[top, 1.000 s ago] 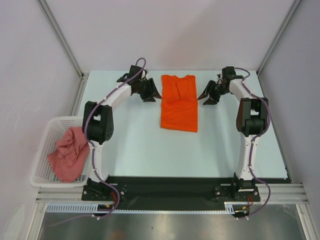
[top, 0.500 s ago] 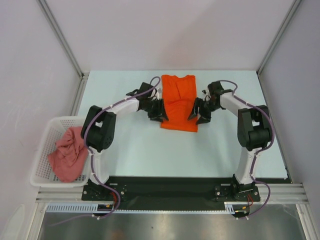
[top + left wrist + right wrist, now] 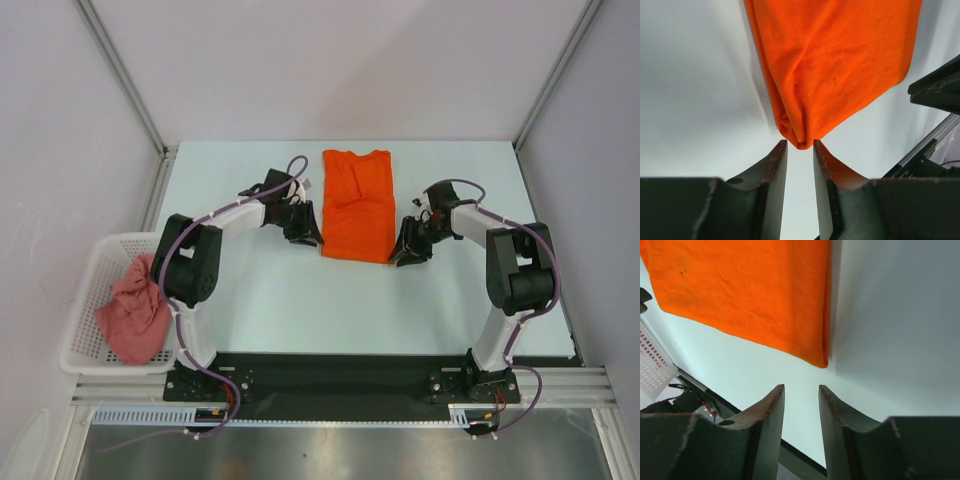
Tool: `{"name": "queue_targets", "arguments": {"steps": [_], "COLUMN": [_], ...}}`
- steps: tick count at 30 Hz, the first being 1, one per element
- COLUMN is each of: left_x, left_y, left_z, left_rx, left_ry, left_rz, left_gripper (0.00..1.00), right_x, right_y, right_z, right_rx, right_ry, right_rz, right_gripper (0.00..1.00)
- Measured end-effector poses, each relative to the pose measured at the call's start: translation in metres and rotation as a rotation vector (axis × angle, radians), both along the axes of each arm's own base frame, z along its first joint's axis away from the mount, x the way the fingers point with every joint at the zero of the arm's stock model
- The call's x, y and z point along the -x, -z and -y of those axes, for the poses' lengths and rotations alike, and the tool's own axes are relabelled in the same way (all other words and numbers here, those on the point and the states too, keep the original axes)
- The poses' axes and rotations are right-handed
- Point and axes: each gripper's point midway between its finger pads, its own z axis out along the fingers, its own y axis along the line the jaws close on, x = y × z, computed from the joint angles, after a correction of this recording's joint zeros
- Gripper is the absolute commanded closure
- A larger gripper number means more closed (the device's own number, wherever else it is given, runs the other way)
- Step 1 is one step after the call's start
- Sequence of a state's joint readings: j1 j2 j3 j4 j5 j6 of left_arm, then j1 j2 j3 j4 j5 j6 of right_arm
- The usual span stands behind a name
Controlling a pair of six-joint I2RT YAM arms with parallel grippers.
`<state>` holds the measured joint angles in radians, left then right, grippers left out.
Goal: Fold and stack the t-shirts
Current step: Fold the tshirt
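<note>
Where the arm bases meet the near edge, you have a pale matte table [image 3: 280, 300] walled by white panels. The white basket [image 3: 85, 300] sits at its near-left side, holding the crumpled pink t-shirt [image 3: 130, 312]. Further out, the left gripper [image 3: 800, 150] and right gripper [image 3: 801, 389] flank the near corners of the orange t-shirt [image 3: 357, 205], fingers slightly apart, nothing between them. A second ago both sat beside the shirt's middle; the shirt has not shifted. Folded narrow, its long axis runs near to far, folded edge near, collar far.
</note>
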<state>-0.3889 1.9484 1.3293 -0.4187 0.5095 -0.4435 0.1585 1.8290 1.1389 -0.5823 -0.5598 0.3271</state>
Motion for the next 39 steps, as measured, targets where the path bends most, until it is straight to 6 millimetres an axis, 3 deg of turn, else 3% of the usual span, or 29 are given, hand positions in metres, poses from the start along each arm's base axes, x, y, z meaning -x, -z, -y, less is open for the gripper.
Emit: {"name": "queue_targets", "arguments": {"steps": [3, 18, 27, 32, 39], "left_x": [-0.005, -0.004, -0.006, -0.006, -0.007], "left_y": [0.001, 0.026, 0.022, 0.017, 0.018], "left_z": [-0.003, 0.004, 0.014, 0.019, 0.017], "left_rx": [0.01, 0.066, 0.132, 0.164, 0.17], "left_ry": [-0.01, -0.016, -0.017, -0.021, -0.033], "left_rz": [0.006, -0.083, -0.105, -0.113, -0.124], "left_gripper": [0.72, 0.7, 0.71, 0.88, 1.0], "right_x": [-0.004, -0.006, -0.004, -0.002, -0.006], "right_y": [0.0, 0.002, 0.005, 0.007, 0.017], "right_z": [-0.001, -0.001, 0.004, 0.004, 0.001], "right_rx": [-0.008, -0.021, -0.024, -0.028, -0.043], "right_ry": [-0.011, -0.01, 0.003, 0.003, 0.005], "right_rz": [0.022, 0.025, 0.011, 0.007, -0.016], "right_gripper": [0.69, 0.69, 0.57, 0.53, 0.56]}}
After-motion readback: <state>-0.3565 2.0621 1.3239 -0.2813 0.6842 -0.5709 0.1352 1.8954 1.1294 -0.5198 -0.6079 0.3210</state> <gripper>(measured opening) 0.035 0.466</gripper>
